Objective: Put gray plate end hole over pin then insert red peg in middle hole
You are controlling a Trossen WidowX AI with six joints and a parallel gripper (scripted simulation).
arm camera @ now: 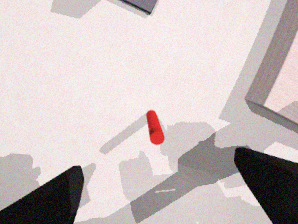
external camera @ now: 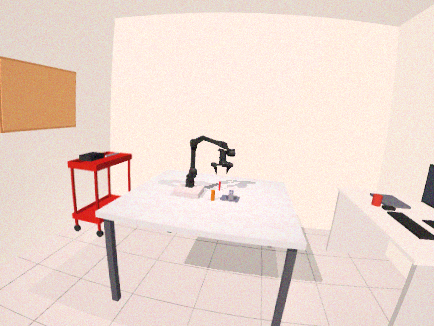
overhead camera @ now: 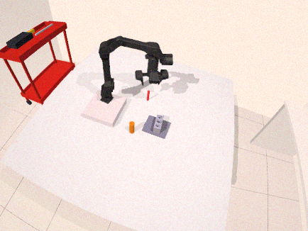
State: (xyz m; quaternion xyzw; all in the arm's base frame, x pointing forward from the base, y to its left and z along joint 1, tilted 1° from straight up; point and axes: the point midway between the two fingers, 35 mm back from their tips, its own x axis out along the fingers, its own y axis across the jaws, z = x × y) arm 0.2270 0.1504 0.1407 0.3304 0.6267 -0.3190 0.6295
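The red peg (overhead camera: pixel 148 96) (external camera: pixel 219 185) (arm camera: pixel 156 131) stands upright on the table. My gripper (overhead camera: pixel 152 85) (external camera: pixel 221 173) (arm camera: pixel 160 164) is open and empty, pointing down above the table near the peg. In the wrist view the peg shows between and ahead of the fingertips, not touching them. The gray plate (overhead camera: pixel 156 130) (external camera: pixel 231 194) sits on the dark gray base (overhead camera: pixel 147 125) (external camera: pixel 236 200) and looks level, its holes facing up. The pin cannot be made out. A corner of the base (arm camera: pixel 143 4) shows at the top of the wrist view.
An orange cylinder (overhead camera: pixel 131 127) (external camera: pixel 213 195) stands between the base and the pale pink block (overhead camera: pixel 103 111) (external camera: pixel 184 191) (arm camera: pixel 286 90) under the arm's foot. A red cart (overhead camera: pixel 50 79) (external camera: pixel 96 190) stands beyond the table's left side. A white desk (external camera: pixel 365 212) is at the right.
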